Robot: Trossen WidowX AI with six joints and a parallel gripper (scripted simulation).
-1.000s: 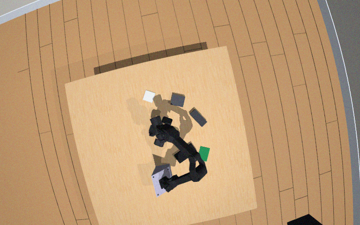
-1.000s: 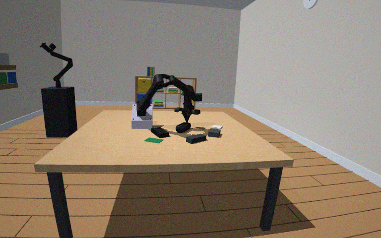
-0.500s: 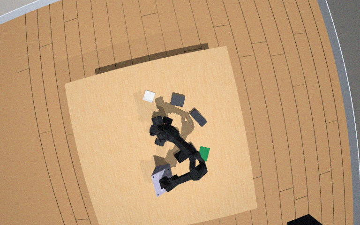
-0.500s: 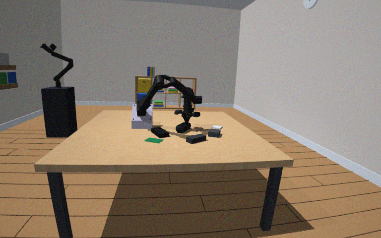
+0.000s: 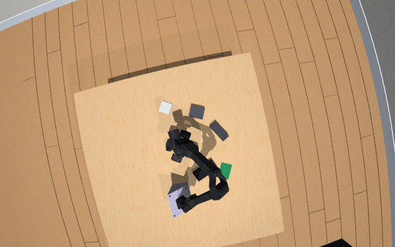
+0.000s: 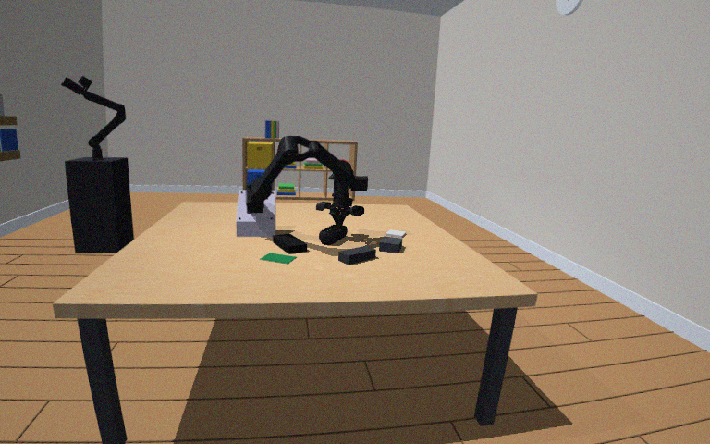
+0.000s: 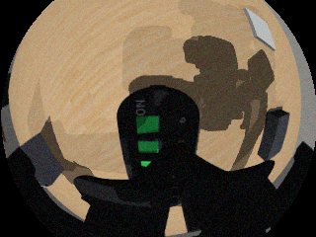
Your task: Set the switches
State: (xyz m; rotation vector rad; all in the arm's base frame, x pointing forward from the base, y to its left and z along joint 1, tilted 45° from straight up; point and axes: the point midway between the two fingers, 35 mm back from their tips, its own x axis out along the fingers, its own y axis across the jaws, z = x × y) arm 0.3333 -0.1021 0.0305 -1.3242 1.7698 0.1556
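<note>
Dark controller unit (image 7: pixel 158 134), green rockers showing.

small white block (image 5: pixel 165 107) sat farthest from the pale base block (image 5: pixel 174 204), square grey module (image 5: pixel 196 111) just right of the white one, long grey module (image 5: pixel 218 130) nearer, flat green card (image 5: pixel 226 170) closest

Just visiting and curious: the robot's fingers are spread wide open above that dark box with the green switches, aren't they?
Not quite. The fingers are closed together, not spread, above the dark box with the green switches. The wrist view shows it.
</note>
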